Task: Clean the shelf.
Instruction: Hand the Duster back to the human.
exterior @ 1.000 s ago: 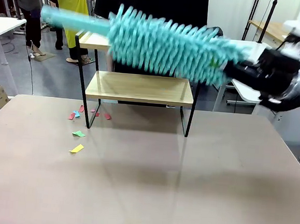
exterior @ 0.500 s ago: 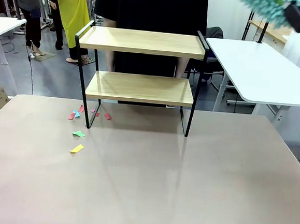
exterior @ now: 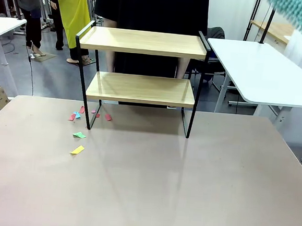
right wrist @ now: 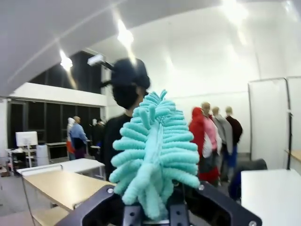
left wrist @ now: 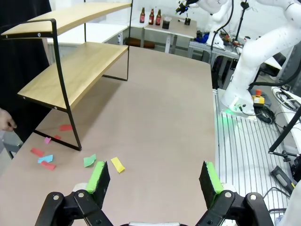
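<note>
The shelf point(exterior: 140, 88) stands at the table's far side, two light wooden boards in a thin black frame, both boards bare. It also runs along the left of the left wrist view, shelf point(left wrist: 70, 70). A fluffy turquoise duster point(exterior: 297, 10) pokes into the top right corner of the front view, high above the shelf. In the right wrist view my right gripper point(right wrist: 157, 209) is shut on the duster point(right wrist: 153, 155), which stands straight up between the fingers. My left gripper point(left wrist: 154, 181) hangs open over the table, nothing between its green pads point(left wrist: 99, 175).
Small coloured paper scraps point(exterior: 78, 134) lie on the table by the shelf's left foot, also in the left wrist view as scraps point(left wrist: 89, 160). A person in black point(exterior: 151, 8) stands behind the shelf. A white table point(exterior: 264, 75) sits at the right.
The duster, which was held in the air in front of the shelf's top board a second ago, has swung up and to the right, away from the shelf. Shelf and scraps have not moved.
</note>
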Robot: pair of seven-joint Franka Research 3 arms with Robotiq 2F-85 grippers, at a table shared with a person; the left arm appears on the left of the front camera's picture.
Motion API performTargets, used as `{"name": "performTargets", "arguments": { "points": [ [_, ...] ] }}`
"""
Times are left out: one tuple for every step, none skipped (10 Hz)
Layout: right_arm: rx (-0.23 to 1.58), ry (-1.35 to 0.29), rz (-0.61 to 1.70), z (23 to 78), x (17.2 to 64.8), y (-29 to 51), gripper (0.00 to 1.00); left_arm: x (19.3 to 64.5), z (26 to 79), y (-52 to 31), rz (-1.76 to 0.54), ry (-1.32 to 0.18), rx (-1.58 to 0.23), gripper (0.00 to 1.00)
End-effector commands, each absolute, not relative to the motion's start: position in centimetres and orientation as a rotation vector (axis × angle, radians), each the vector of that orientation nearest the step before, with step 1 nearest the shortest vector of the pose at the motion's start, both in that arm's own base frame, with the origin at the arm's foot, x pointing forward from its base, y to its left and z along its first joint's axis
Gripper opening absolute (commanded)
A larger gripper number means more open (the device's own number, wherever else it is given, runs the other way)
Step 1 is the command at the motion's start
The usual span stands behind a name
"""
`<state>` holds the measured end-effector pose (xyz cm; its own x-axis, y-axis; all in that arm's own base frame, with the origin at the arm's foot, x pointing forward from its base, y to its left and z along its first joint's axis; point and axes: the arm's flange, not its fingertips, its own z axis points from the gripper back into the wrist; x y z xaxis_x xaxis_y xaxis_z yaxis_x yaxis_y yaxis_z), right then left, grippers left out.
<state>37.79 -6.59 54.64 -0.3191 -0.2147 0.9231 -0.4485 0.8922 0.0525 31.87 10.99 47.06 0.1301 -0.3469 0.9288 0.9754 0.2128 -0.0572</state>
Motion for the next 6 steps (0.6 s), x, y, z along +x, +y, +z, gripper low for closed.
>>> {"name": "performTargets", "arguments": {
  "points": [
    [0.389,-1.862,0.17,47.6,31.8,-6.3,0.15,31.8,47.1,10.8,-1.145,-0.994,-0.853,1.0],
    [0.368,-1.815,0.134,45.9,31.6,-7.2,0.15,31.8,47.1,10.8,-1.145,-0.994,-0.853,1.0],
    [0.356,-1.758,0.102,43.9,31.1,-7.8,0.15,31.8,47.1,10.8,-1.145,-0.994,-0.853,1.0],
    [0.349,-1.712,0.075,42.2,30.5,-8.4,0.15,31.8,47.1,10.8,-1.145,-0.994,-0.853,1.0],
    [0.358,-1.679,0.065,41.1,30.1,-8.4,0.15,31.8,47.1,10.8,-1.145,-0.994,-0.853,1.0],
    [0.351,-1.643,0.065,40.1,29.9,-8.2,0.15,31.8,47.1,10.8,-1.145,-0.994,-0.853,1.0]
  ]
}}
